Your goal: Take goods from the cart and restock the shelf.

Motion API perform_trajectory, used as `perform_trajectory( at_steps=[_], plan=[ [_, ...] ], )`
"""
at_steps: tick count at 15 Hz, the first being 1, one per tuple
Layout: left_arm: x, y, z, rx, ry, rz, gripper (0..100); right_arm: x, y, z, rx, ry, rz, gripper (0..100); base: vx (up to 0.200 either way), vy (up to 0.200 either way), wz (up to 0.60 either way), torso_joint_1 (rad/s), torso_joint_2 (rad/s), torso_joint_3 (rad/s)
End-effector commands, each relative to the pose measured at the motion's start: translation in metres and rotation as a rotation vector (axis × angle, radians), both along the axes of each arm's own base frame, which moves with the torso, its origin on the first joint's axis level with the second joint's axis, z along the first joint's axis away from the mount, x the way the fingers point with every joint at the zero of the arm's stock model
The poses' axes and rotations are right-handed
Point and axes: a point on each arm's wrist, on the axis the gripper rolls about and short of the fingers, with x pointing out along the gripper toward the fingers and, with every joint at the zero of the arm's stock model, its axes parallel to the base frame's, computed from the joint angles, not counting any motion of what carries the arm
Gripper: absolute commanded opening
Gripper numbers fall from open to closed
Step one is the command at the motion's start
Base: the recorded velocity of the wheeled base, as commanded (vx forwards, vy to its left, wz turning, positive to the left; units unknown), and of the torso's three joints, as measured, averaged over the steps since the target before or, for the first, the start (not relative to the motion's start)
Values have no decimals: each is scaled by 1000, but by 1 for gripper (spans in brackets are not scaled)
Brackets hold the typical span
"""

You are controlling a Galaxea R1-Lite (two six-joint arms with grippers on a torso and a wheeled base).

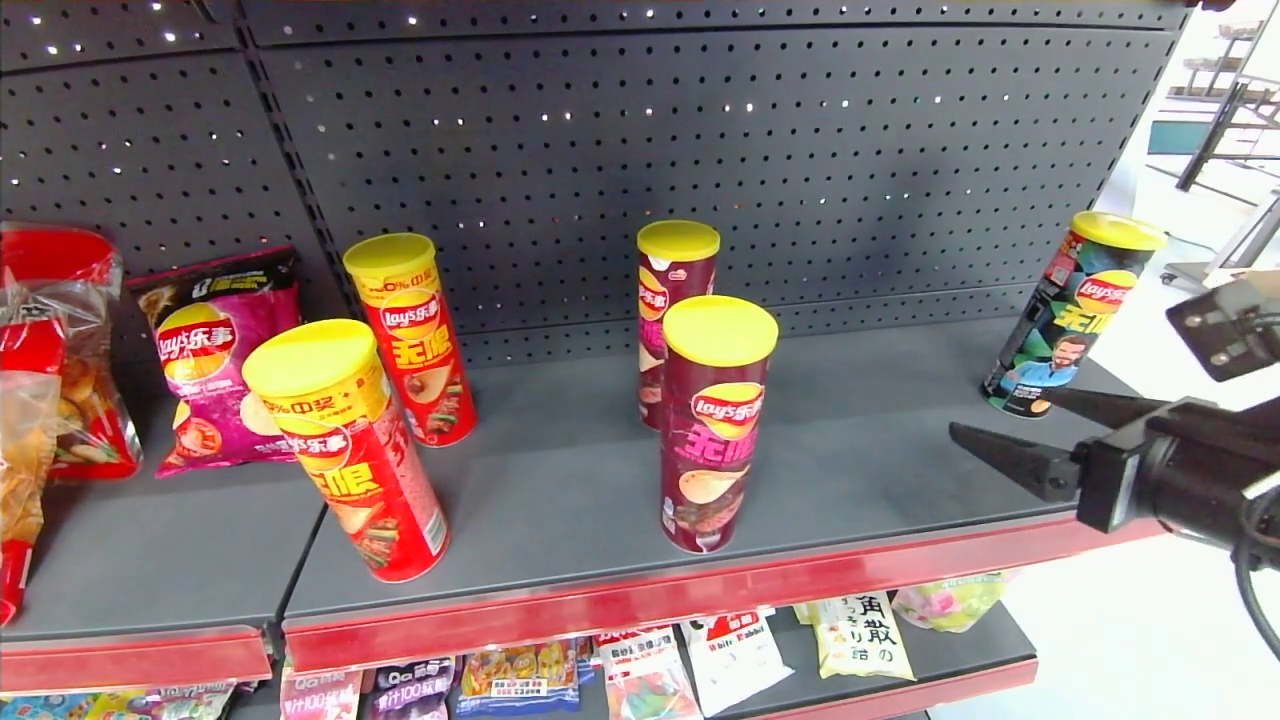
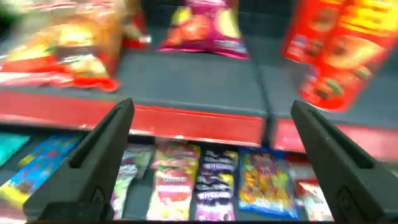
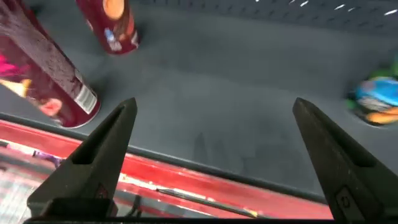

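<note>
Progress: five chip cans are standing upright on the shelf [image 1: 560,470], only the black-green one well apart. With 12 o'clock taken toward the pegboard back [image 1: 700,130]:
- front red can [image 1: 345,450] is sitting at 8 o'clock, near the red front lip [image 1: 700,590]
- rear red can [image 1: 412,340] is sitting at 10 o'clock
- front maroon can [image 1: 715,425] is standing centre, toward 6 o'clock
- rear maroon can [image 1: 672,290] is standing just behind it, at 12 o'clock
- black-green can [image 1: 1075,315] is standing alone at 2 o'clock

Judgement: stocking is looking partly done. Wide bare board is lying between the cans, so more goods are probably wanted.

Right hand [image 1: 998,412] is hovering at 4 o'clock just over the lip, jaws spread wide and carrying nothing. Left hand [image 2: 211,106] is hanging before the lip on the 9 o'clock side, likewise wide and empty. Neither is holding stock, so a fetch seems due.

Materials: the cans are looking like rigid cylinders with glossy printed wraps and flat yellow snap lids, probably plastic. The purple chip bag [image 1: 215,360] is leaning against the back, a soft, puffed foil. The shelf board is showing matte dark grey. The pegboard is perforated, probably metal.
</note>
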Motion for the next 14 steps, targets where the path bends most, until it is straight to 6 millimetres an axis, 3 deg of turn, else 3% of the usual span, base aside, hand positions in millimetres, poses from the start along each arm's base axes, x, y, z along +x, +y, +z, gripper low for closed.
perform_trajectory(
  at_steps=[1,5,7,10,14],
  plan=[
    [0,-1,0,34,4,-32,100,15,9,-15,-21,74,21,100,0,0,0,0,0,0],
    [0,-1,0,49,9,-33,100,11,10,-19,-27,84,31,100,0,0,0,0,0,0],
    [0,-3,-4,93,45,-153,100,11,9,-22,-32,93,29,100,0,0,0,0,0,0],
    [0,-3,-4,87,53,-153,100,10,9,-29,-43,123,31,100,0,0,0,0,0,0],
    [0,-3,-5,78,53,-136,100,28,17,-41,-66,180,28,100,0,0,0,0,0,0]
  ],
)
